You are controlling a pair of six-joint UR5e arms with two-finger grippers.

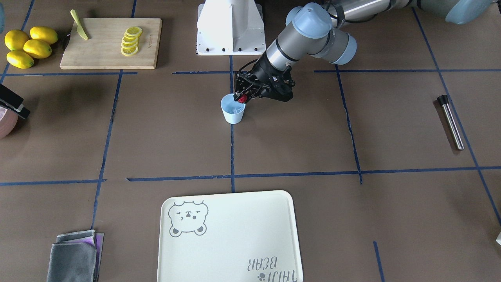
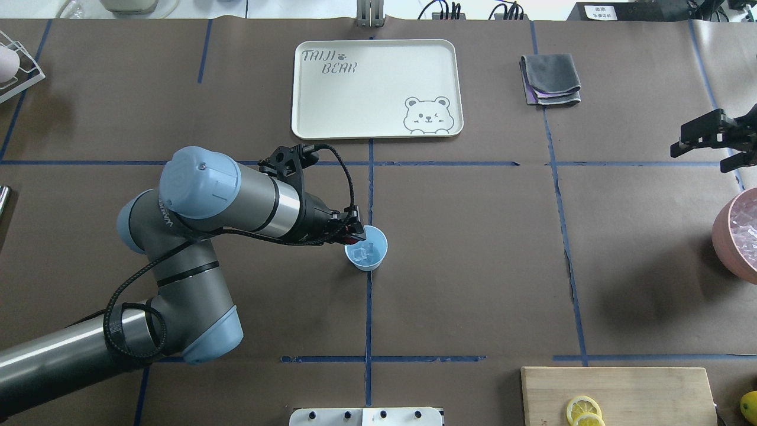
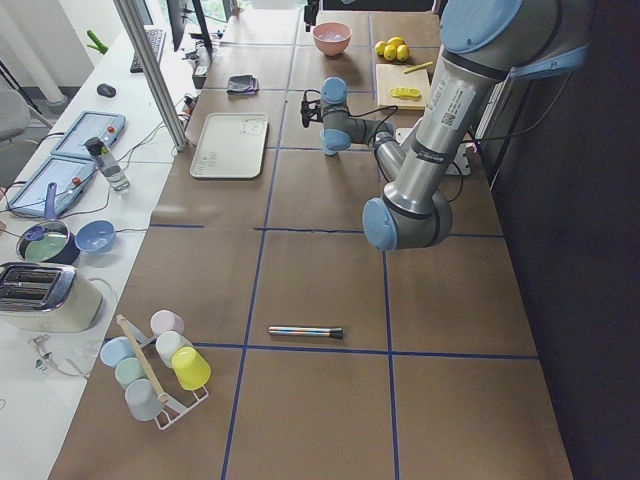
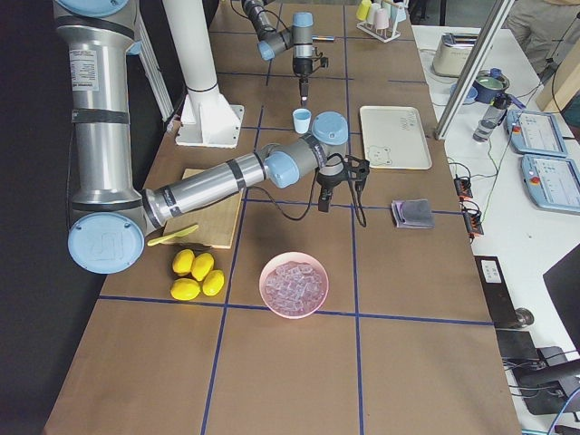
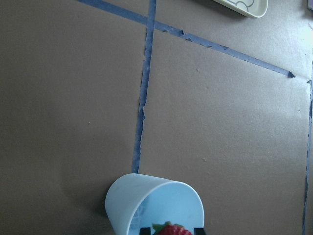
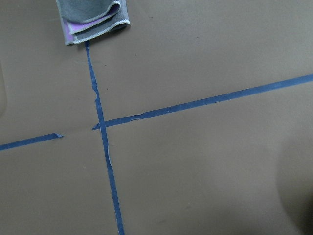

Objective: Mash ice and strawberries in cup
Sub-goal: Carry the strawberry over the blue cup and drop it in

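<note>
Counted: one cup, one strawberry, and ice in the cup, chunk count not resolvable. Cup was stood mid-table on a tape line. Left arm was extended low, wrist angled mostly downward. Left gripper was clamped on the strawberry, just over the cup's left rim. Right gripper was held at the right edge, open and empty. Cutting board near right, pink bowl right, tray and cloth far.

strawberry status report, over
Left end effector shut on strawberry, poised at blue cup's rim. Ice already in cup. Right end effector open, empty, near pink bowl. Nothing in the way; steel rod lies far aside.
</note>
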